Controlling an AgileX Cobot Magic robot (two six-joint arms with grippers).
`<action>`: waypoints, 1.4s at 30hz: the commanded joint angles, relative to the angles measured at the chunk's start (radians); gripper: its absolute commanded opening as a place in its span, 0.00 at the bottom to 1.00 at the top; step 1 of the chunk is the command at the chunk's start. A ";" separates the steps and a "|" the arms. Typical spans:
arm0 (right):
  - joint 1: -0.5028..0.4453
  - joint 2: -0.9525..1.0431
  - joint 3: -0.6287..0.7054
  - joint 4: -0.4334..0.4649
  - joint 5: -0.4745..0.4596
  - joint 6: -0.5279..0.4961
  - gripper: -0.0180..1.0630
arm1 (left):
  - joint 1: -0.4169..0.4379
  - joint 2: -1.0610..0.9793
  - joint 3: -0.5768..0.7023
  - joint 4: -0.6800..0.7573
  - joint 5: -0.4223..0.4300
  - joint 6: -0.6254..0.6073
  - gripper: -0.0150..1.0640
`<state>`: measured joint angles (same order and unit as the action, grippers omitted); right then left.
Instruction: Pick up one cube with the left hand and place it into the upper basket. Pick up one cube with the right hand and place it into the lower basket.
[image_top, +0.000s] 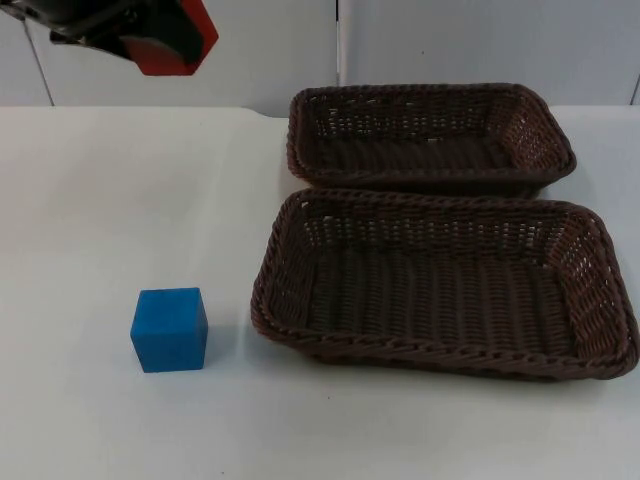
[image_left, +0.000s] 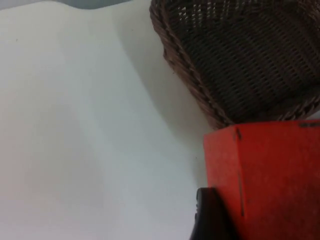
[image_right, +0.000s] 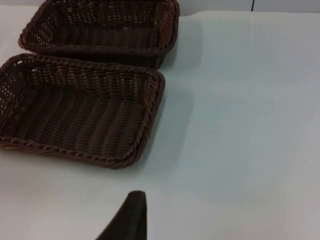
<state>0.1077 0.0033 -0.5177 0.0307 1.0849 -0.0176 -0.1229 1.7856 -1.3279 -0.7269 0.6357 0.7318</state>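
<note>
Cubes first: the red cube is clamped in the left gripper, carried high over the far left of the white table, well short of the upper dark brown wicker basket. From the left wrist view a black fingertip presses against the cube's side, with a basket rim just beyond it. So the left half looks mid-carry, I'd say, with the drop not yet done.

The blue cube sits flat on the table, near the left rim of the lower dark brown wicker basket but not touching it. Both baskets have nothing in them.

The right arm is waiting; its wrist view looks across both baskets with one black fingertip visible, and I can't tell how its fingers stand.

Handling guess: these cubes look light and rigid with smooth flat faces, probably foam or plastic, so squeezing two opposite side faces around the middle should hold fine. Grabbing at an edge or corner might let it twist out. The wicker is stiff enough that a short drop shouldn't matter.
</note>
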 joint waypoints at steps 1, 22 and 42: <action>-0.007 -0.003 0.003 -0.002 -0.007 0.001 0.99 | -0.032 0.002 -0.004 -0.021 -0.059 -0.008 0.01; -0.007 -0.003 0.003 -0.002 -0.007 0.001 0.99 | -0.141 0.299 -0.398 -0.027 0.053 -0.031 0.01; -0.007 -0.003 0.003 -0.002 -0.007 0.001 0.99 | -0.240 0.575 -0.718 -0.025 0.006 -0.041 0.01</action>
<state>0.1077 0.0033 -0.5177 0.0307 1.0849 -0.0167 -0.3567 2.3567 -2.0302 -0.7402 0.6617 0.7014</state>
